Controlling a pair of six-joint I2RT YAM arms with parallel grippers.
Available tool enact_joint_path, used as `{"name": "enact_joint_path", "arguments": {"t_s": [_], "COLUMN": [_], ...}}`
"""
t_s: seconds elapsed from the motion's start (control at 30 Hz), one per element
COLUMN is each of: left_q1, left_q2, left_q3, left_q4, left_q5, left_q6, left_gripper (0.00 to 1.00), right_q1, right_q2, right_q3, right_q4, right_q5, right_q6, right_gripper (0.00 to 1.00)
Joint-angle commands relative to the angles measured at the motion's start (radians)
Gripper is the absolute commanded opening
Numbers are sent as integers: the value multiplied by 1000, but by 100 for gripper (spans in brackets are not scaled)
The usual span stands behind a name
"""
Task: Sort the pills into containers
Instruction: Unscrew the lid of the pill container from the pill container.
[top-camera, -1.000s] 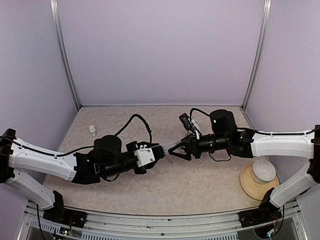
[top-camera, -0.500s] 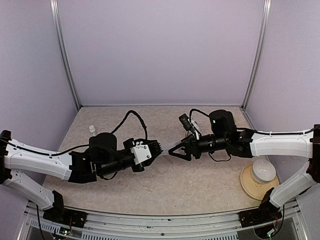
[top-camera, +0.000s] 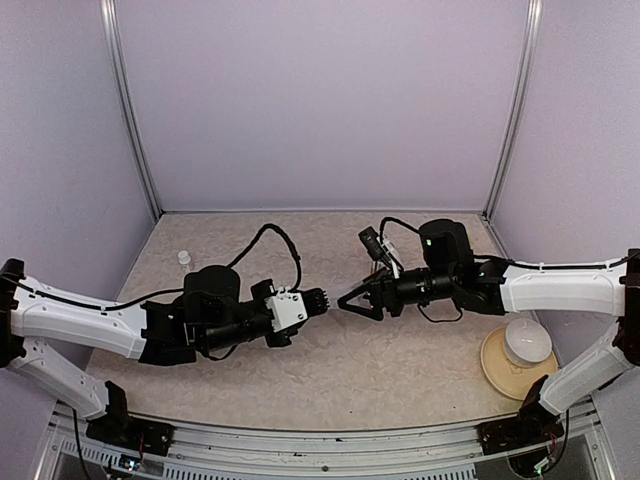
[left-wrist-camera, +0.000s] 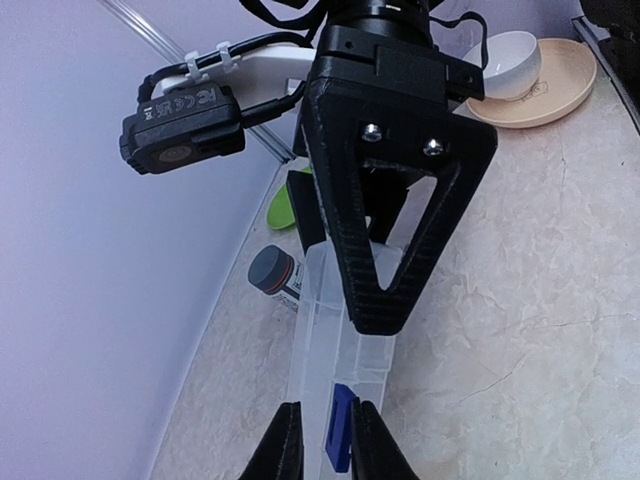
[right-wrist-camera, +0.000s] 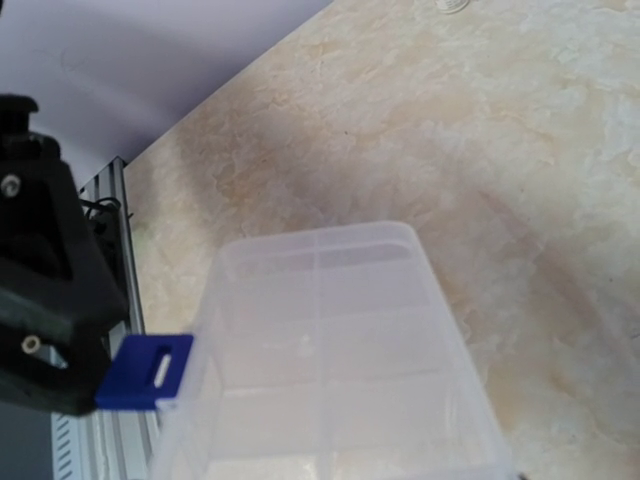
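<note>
Nearly closed, left end effector — astride pill box latch

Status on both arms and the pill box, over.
Right gripper shut on the pill box, held above the table. Left gripper astride its blue latch, grip unconfirmed. Nothing blocking.

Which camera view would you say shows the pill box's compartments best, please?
The right wrist view: the pill box takes up its lower middle, dividers plain. The left wrist view shows it edge-on; the top view barely shows a sliver.
</note>
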Motion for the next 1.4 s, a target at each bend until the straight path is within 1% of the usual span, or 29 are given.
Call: {"name": "enact_joint_path", "arguments": {"t_s": [0.0, 0.07, 0.27, 0.6, 0.77, 0.83, 0.9, 1.0, 1.07, 1.23, 1.37], "left_q1": [1, 1, 1, 1, 4, 9, 17, 27, 33, 47, 58], "left_q2": [6, 7, 14, 19, 9, 5, -5, -27, -41, -55, -58], "left_q3": [29, 31, 38, 50, 54, 56, 59, 60, 60, 70, 88], "left_q4": [-13, -15, -28, -67, -88, -90, -94, -98, -98, -125, -176], "left_q5": [-1, -1, 12, 38, 47, 46, 46, 53, 65, 92, 131], "left_q6": [-10, -9, -10, -13, -20, -30, -43, -56, -66, -84, -104], "left_gripper": [15, 11, 9, 7, 10, 14, 22, 28, 34, 39, 49], "right_q1": [-1, -1, -2, -2, -2, -1, -2, -1, -1, -1, -1], "right_q2": [-2, -2, -1, 10, 14, 17, 21, 25, 27, 34, 37], "right_q3": [2, 2, 3, 16, 27, 31, 33, 35, 35, 36, 29], "right_q4": [13, 13, 14, 9, 0, -5, -10, -23, -25, -24, -19], "right_q5": [-44, -49, -57, -67, -64, -62, -59, -56, -56, -67, -78], "right_q6": [-5, -6, -7, -16, -23, -28, -36, -56, -68, -92, -138], "right_gripper": [20, 20, 20, 20, 20, 20, 20, 20, 20, 20, 20]}}
